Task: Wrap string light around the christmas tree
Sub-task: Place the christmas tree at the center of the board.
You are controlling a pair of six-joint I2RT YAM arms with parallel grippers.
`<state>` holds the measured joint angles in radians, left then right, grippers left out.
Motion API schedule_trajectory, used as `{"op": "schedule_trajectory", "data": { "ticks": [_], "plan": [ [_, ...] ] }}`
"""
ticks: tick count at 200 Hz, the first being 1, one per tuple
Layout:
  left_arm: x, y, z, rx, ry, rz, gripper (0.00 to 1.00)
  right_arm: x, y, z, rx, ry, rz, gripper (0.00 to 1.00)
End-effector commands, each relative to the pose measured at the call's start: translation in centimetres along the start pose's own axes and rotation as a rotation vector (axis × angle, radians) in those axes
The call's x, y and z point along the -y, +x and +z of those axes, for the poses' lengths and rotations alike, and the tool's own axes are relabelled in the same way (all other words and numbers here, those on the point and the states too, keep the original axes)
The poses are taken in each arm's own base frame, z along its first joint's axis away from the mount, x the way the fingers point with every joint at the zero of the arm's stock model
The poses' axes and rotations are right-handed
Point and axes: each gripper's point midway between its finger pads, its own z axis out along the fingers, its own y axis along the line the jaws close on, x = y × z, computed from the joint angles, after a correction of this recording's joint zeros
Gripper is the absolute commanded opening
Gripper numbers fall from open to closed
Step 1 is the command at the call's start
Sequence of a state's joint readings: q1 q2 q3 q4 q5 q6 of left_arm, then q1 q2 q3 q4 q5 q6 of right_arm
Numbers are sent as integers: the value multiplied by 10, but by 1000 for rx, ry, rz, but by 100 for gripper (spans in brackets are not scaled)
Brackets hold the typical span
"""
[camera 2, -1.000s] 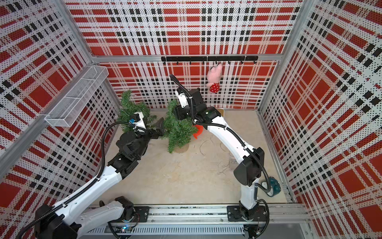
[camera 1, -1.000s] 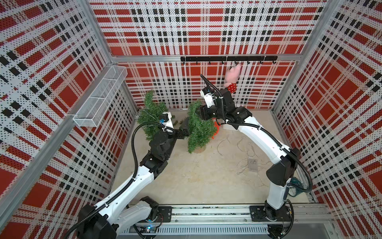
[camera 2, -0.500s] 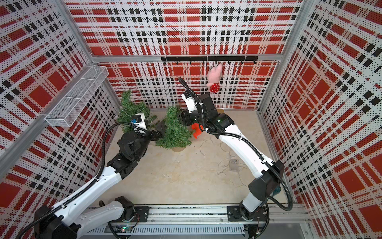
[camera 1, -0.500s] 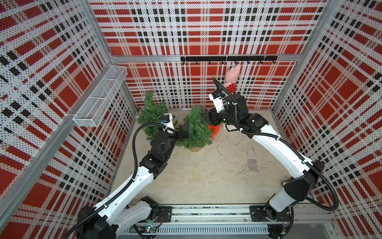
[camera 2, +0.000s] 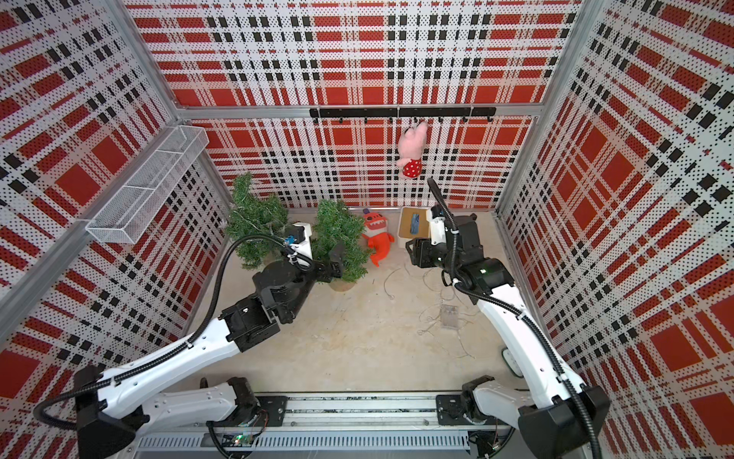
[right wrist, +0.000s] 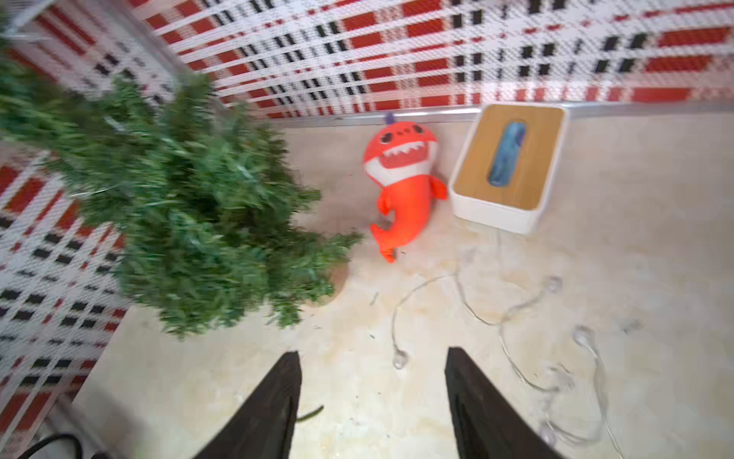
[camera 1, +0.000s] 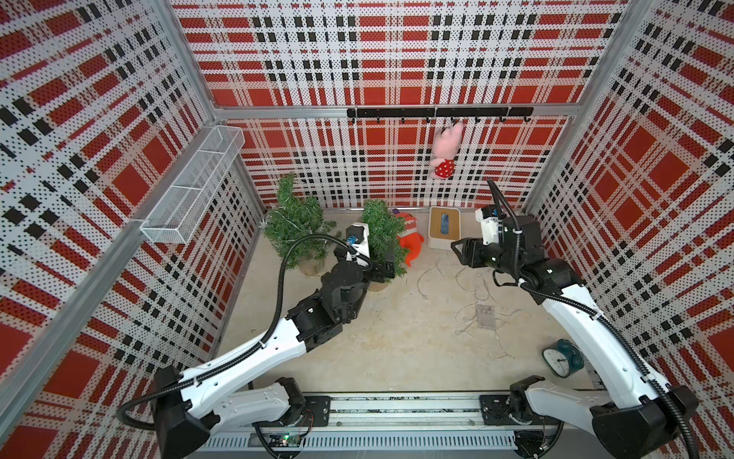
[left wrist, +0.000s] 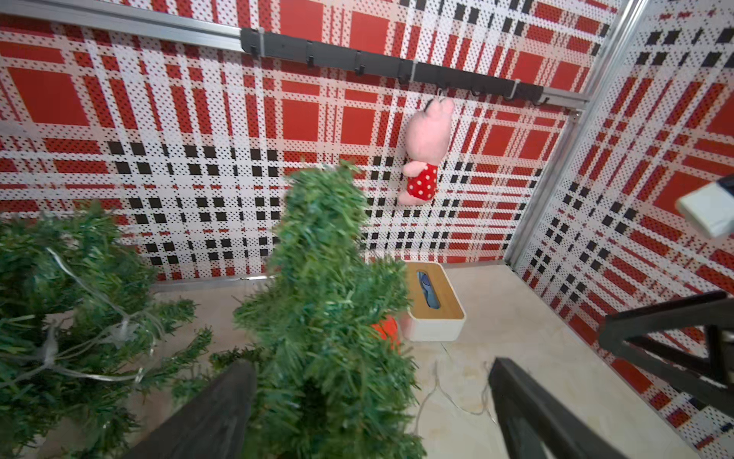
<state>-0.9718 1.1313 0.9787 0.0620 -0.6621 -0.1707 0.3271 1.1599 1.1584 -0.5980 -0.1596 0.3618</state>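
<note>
Moved: right end effector (camera 1: 457, 250) sat at the tip of the christmas tree (camera 1: 381, 230) a second ago; it now hangs well off to the tree's right, in front of the tissue box (camera 1: 444, 228).
Unchanged: the tree's pot stands on the same spot of the table (camera 1: 377, 349), and the left end effector (left wrist: 371, 363) stays high at the tree.
Tree axis: long axis vertical, tip up, pot down; it stands upright near the back wall, between the second tree (camera 1: 296, 226) and the orange shark plush (camera 1: 411, 238).
String light: string light (right wrist: 399, 359) lies slack on the table in loose loops, right of the tree's pot and apart from it. It has no single direction; the strands trail away from the tree toward a small clear box (camera 1: 485, 316). None of it is on this tree.
Second tree: it stands in the back left corner, with a clear wire and bulbs already draped over its branches.
Left end effector: jaws spread wide with the tree's upper branches in front of them. The wrist view shows one finger (left wrist: 214, 409) against the foliage and the opposite one clear of it, so nothing is clamped.
Right end effector: jaws apart in the wrist view, only bare table showing between them; it holds nothing.
Elsewhere: pink plush (camera 1: 447, 151) hangs from the hook rail.
</note>
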Motion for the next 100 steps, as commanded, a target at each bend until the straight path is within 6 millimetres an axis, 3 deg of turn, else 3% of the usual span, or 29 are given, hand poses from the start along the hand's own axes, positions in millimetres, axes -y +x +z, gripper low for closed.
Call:
{"op": "schedule_trajectory", "data": {
  "ticks": [1, 17, 39, 53, 66, 100],
  "plan": [
    [31, 32, 1, -69, 27, 27, 97, 45, 62, 27, -169, 181, 62, 61],
    [63, 59, 1, -117, 114, 20, 97, 78, 80, 35, -197, 301, 73, 60],
    [91, 91, 7, -180, 197, 13, 98, 120, 95, 53, -237, 382, 128, 54],
    [102, 105, 10, -213, 231, 11, 98, 131, 108, 67, -301, 400, 143, 47],
    [101, 117, 14, -240, 219, 14, 98, 120, 117, 81, -333, 347, 155, 47],
    [70, 135, 24, -299, 132, -40, 95, 56, 130, 120, -343, 208, 110, 53]
  ]
}}
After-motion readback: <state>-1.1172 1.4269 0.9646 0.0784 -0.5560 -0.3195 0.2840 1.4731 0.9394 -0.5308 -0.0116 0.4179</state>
